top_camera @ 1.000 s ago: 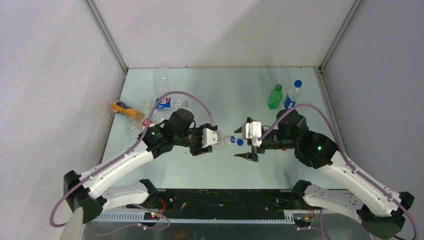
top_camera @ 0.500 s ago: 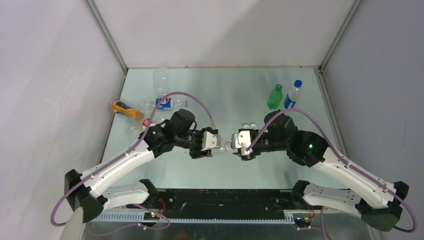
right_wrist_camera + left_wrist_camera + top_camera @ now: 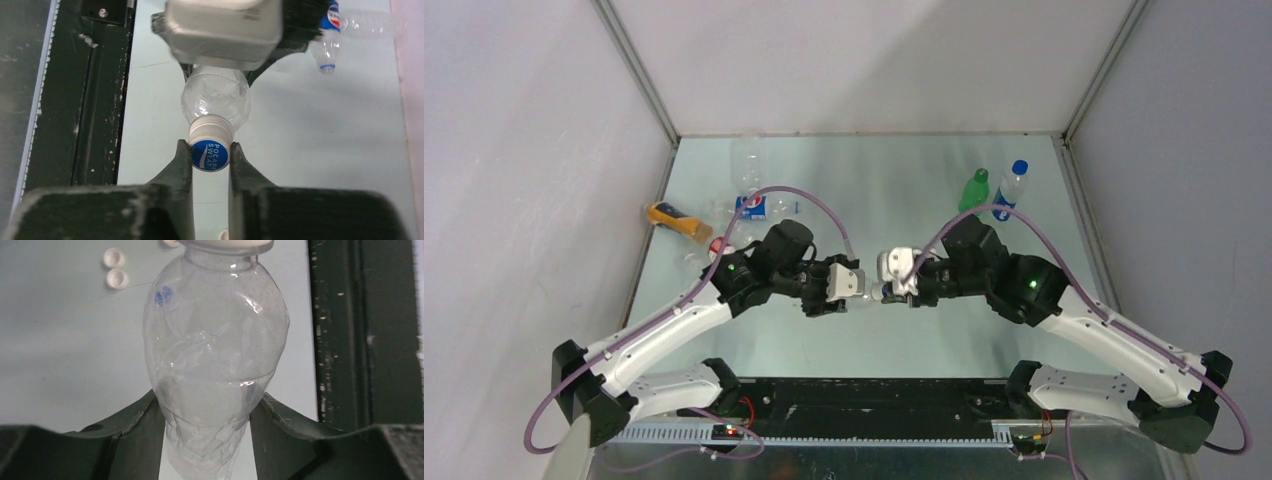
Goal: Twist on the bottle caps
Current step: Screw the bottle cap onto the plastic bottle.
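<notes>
My left gripper (image 3: 208,395) is shut on the lower body of a clear, label-free bottle (image 3: 215,340), holding it tilted above the table with its neck toward the right arm. On that neck sits a white bottle cap (image 3: 210,154) with a blue printed top. My right gripper (image 3: 209,146) is shut on the cap, one finger on each side. In the top view the left gripper (image 3: 839,285) and the right gripper (image 3: 889,290) meet end to end over the middle of the table, with the bottle (image 3: 869,293) between them.
A green bottle (image 3: 973,193) and a clear blue-capped bottle (image 3: 1010,188) stand at the back right. An orange-yellow bottle (image 3: 674,220) and clear bottles (image 3: 749,205) lie at the back left. At least three loose white caps (image 3: 114,258) rest on the table.
My right gripper moved left onto the cap of the held bottle and closed from open to shut on it. The left gripper kept still with the bottle.
</notes>
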`<state>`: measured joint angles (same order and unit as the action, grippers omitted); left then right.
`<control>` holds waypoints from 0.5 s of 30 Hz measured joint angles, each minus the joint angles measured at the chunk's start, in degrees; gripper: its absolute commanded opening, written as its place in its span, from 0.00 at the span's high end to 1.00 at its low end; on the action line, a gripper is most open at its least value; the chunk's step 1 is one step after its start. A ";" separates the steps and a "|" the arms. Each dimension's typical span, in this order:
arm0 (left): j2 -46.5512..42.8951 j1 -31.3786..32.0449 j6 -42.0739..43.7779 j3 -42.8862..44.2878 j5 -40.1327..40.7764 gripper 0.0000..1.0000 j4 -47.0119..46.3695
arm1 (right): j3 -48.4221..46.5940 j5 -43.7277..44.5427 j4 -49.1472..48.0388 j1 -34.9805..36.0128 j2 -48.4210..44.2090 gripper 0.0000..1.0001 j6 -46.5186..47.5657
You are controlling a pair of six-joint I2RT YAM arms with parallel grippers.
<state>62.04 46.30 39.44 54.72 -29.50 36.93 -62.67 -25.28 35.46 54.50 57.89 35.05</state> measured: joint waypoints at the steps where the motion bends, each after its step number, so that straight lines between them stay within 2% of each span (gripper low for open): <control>1: -0.20 0.02 -0.22 -0.28 0.63 1.00 -0.44 | -0.33 0.57 0.02 0.00 0.46 1.00 -1.70; 6: -4.26 1.84 -2.91 -6.58 9.16 1.00 -9.44 | -1.51 5.64 -1.60 -0.81 3.52 1.00 -18.58; 15: -6.45 12.09 -5.49 -18.58 35.82 1.00 -33.33 | -1.66 12.85 -1.51 -6.54 5.57 1.00 -58.36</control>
<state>55.59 58.39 33.95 36.14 6.33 3.60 -64.34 -12.43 33.95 47.97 63.46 -23.31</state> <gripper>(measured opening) 0.577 0.295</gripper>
